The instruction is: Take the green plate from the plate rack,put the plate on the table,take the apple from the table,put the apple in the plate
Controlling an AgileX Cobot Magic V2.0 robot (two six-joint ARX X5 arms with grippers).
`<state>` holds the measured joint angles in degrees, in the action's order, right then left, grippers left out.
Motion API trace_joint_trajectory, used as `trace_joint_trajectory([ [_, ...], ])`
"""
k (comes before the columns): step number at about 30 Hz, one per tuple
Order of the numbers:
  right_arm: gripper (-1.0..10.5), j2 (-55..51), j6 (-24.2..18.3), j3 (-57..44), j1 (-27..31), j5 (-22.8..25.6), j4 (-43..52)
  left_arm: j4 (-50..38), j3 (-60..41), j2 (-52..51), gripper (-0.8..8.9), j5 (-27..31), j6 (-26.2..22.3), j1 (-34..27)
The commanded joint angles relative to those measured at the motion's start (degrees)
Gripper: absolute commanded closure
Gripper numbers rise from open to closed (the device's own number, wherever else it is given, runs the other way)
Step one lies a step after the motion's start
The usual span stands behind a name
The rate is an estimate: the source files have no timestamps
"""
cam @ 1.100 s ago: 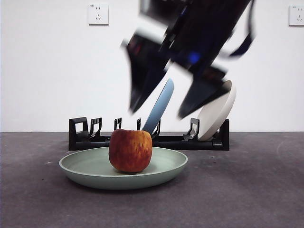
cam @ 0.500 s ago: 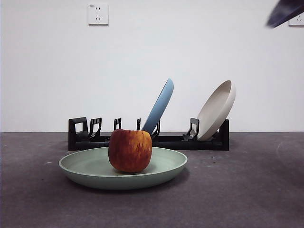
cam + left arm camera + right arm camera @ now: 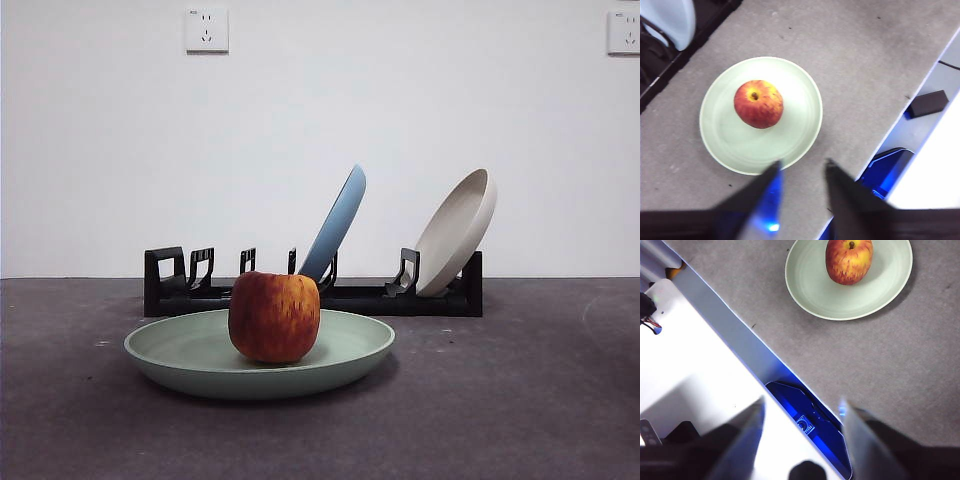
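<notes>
Rack: the long black slotted plate rack [image 3: 312, 285] stands at the far side, holding a light blue plate [image 3: 335, 222] and, to its right, a beige plate [image 3: 458, 230].
Plate: the pale sage-green round plate [image 3: 190, 365] lies flat on the dark grey speckled surface [image 3: 520, 400], in front of the rack.
Apple: the red, yellow-streaked apple [image 3: 274, 316] sits in that plate.
Change: a second ago my arm loomed over the rack; now the front view is clear of it.
Left jaws [image 3: 801, 187]: apart, empty, high above the plate.
Right jaws [image 3: 800, 432]: apart, empty, pulled back.
Meaning: I judge the task done.
</notes>
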<state>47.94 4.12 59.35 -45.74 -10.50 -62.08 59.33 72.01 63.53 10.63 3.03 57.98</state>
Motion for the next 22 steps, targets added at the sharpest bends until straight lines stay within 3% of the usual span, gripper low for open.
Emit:
trace_joint_trajectory([
  [1,9.6,0.0,0.5,0.0,-0.1,-0.1,0.1,-0.1,-0.3,0.0,8.22,-0.9,0.4,0.1],
  [22,9.4,-0.1,1.0,0.0,-0.1,0.1,0.1,-2.2,-0.3,0.0,8.16,-0.2,0.4,0.0],
])
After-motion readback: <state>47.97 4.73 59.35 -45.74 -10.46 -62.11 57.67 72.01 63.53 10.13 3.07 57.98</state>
